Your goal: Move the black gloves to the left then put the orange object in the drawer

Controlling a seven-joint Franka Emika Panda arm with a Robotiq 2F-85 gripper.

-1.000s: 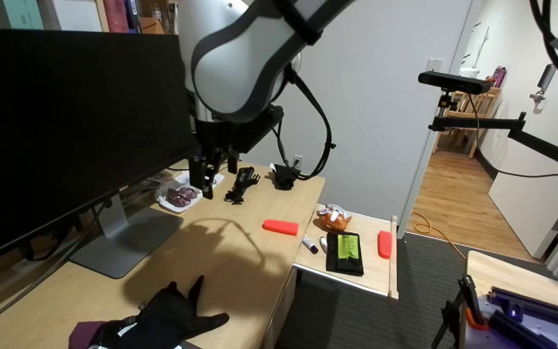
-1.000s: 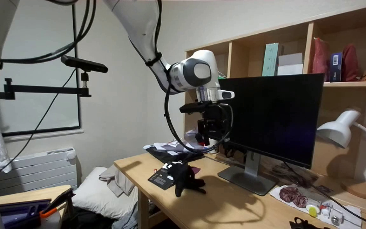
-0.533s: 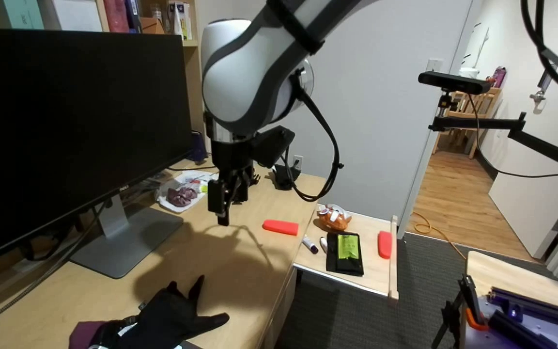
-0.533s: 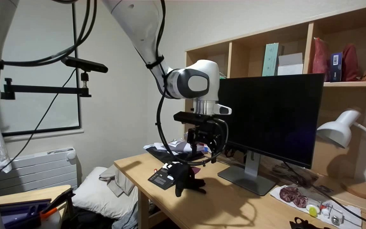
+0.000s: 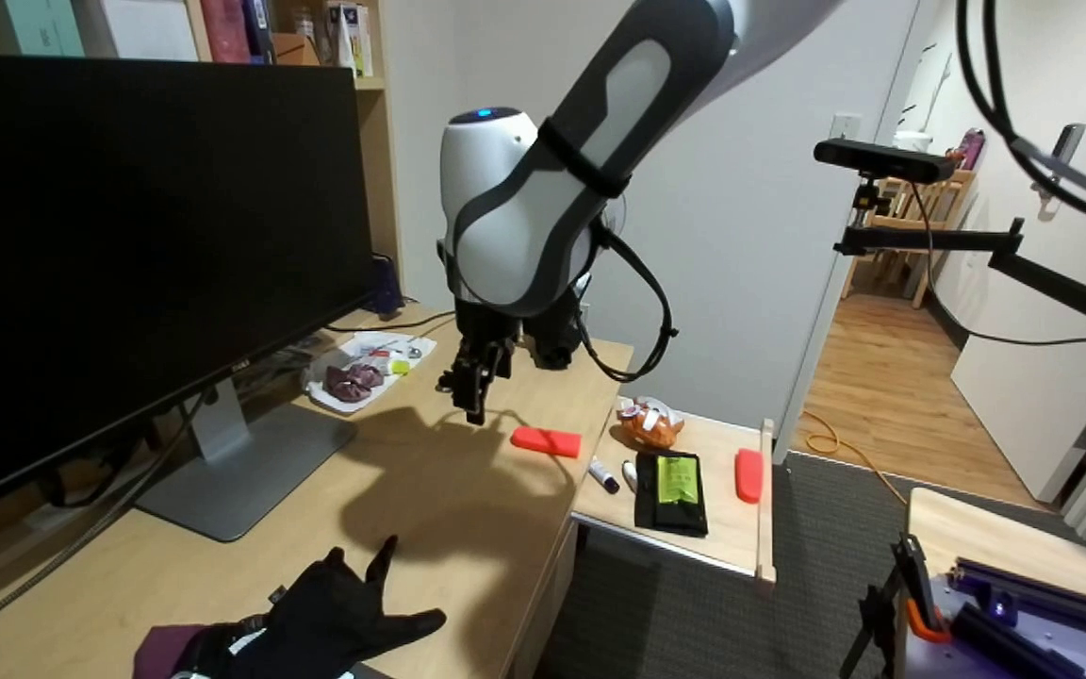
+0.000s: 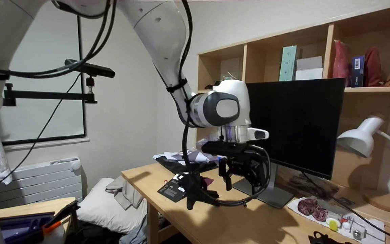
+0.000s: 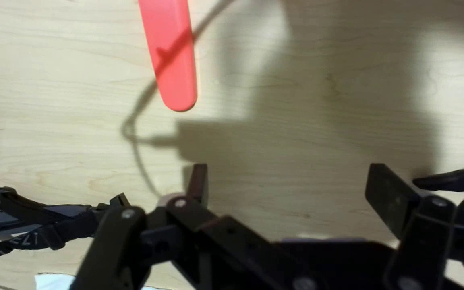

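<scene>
The orange object (image 5: 546, 441), a slim orange-red bar, lies flat on the desk; in the wrist view the orange object (image 7: 171, 56) is at the upper left, ahead of the fingers and not touched. My gripper (image 7: 290, 177) hangs above the desk, jaws wide apart with only desk surface between them. In an exterior view the gripper (image 5: 486, 391) is left of the bar; the gripper (image 6: 242, 188) also shows beside the monitor. The black gloves (image 5: 326, 604) rest on the desk, one of them near the gripper; one black finger (image 7: 449, 180) shows at the wrist view's right edge. The drawer (image 5: 765, 538) stands pulled out.
Inside the drawer are a shorter red item (image 5: 748, 474), a black pouch (image 5: 670, 517), markers (image 5: 604, 474) and an orange bag (image 5: 651, 424). A black strap (image 7: 34, 225) lies on the desk. The monitor (image 5: 156, 264) and a white sheet with small items (image 5: 354, 382) flank the desk's back.
The arm has shifted across the desk and come lower, bringing the gripper closer to the orange object. Its shadow has travelled along. Gloves, bar and drawer have stayed put; the jaws remain open.
</scene>
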